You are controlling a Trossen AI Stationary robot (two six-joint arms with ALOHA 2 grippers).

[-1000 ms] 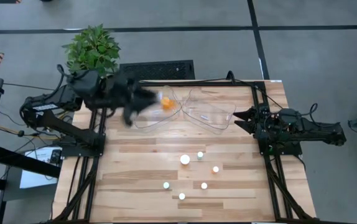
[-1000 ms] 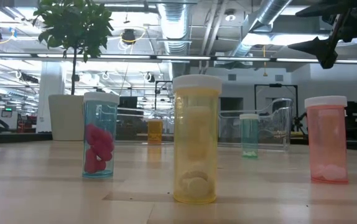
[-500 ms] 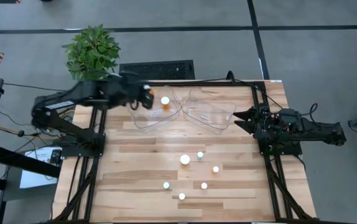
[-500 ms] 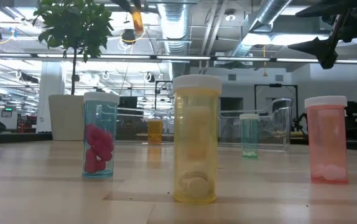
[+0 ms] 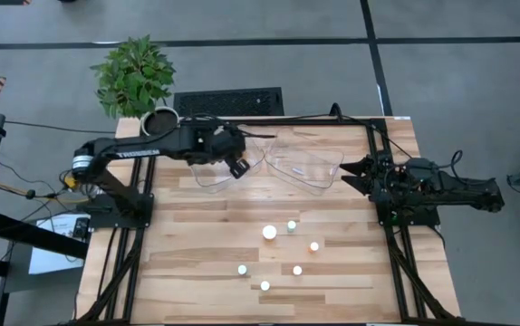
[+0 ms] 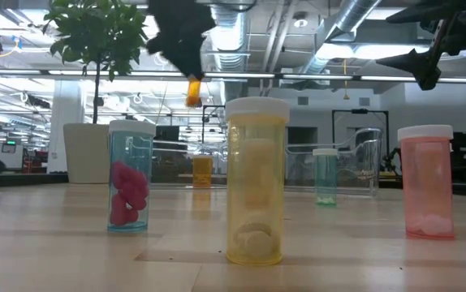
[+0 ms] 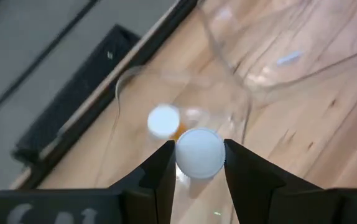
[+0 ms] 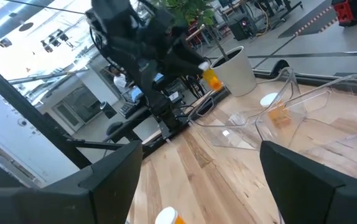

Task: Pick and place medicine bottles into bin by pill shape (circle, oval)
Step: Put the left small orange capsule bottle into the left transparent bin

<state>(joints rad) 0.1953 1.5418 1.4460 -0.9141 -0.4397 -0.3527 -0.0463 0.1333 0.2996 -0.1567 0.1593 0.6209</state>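
My left gripper hangs above the left clear bin, its fingers pinching a small orange bottle with a white cap. From the low camera I see that bottle dangling high over the counter, amber and short, cap end tucked up into the dark gripper. Through the wrist camera a second white-capped orange bottle lies inside the bin directly beneath the held one; the right wrist camera shows it too, resting against the clear wall.

The remaining bottles stand upright on the near half of the counter, each with a round white cap: a blue-tinted one with dark pink pills, a tall yellow one with pale round pills at its bottom, a pink one with white pills, a small teal one farther back, and a small amber one.

My right gripper waits at the right edge beside the second clear bin, fingers spread.
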